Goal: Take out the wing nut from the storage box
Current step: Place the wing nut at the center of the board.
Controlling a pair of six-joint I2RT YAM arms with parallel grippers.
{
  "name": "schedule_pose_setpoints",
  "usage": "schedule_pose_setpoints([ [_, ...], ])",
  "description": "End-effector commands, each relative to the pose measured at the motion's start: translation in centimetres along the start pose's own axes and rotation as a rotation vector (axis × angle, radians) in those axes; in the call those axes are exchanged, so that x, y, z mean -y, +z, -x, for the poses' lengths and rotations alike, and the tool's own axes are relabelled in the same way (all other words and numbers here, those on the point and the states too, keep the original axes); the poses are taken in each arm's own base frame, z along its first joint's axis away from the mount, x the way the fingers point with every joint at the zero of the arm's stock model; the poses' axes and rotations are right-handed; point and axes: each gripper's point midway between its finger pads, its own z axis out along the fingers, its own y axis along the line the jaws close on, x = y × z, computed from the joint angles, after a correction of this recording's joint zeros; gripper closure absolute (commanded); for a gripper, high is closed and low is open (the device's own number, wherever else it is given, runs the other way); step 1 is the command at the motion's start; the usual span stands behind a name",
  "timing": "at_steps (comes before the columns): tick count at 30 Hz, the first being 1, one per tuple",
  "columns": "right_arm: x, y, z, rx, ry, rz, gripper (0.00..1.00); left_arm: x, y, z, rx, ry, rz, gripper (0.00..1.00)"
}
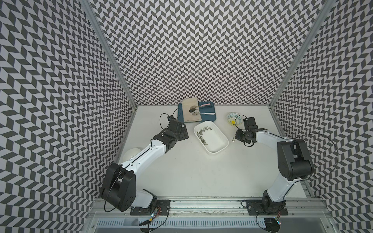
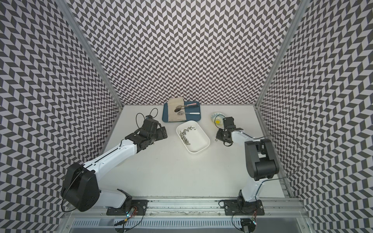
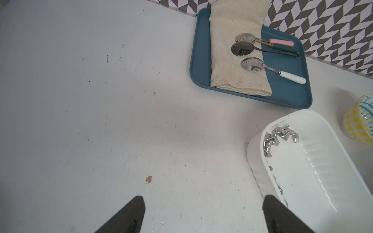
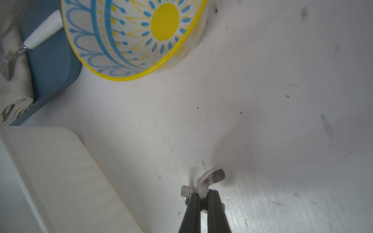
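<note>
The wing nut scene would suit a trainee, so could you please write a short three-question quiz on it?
1. How many spoons lie on the blue tray?
2. True or false: the right gripper is shut on a wing nut.
3. That wing nut is: A) in the storage box; B) outside it, over the table; C) on the blue tray.
Key: 1 three; 2 true; 3 B.
</note>
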Motion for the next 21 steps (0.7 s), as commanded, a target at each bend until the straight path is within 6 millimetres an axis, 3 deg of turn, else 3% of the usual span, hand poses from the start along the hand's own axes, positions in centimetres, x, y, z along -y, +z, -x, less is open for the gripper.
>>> schedule_pose_setpoints([
  [1, 0.0, 0.7, 0.1, 0.009, -0.005, 0.014, 1.0, 0.4, -0.8, 1.1, 0.039, -0.006, -0.011, 0.05],
  [11, 0.3, 1.0, -0.9, -0.018, -0.004, 0.015, 0.99, 0.4, -0.5, 1.2, 0.041, -0.012, -0.009, 0.04],
  [21, 0.2, 1.3, -0.7, -0.029, -0.004, 0.016, 0.9, 0.1, -0.6, 1.0, 0.042, -0.015, -0.003, 0.04],
])
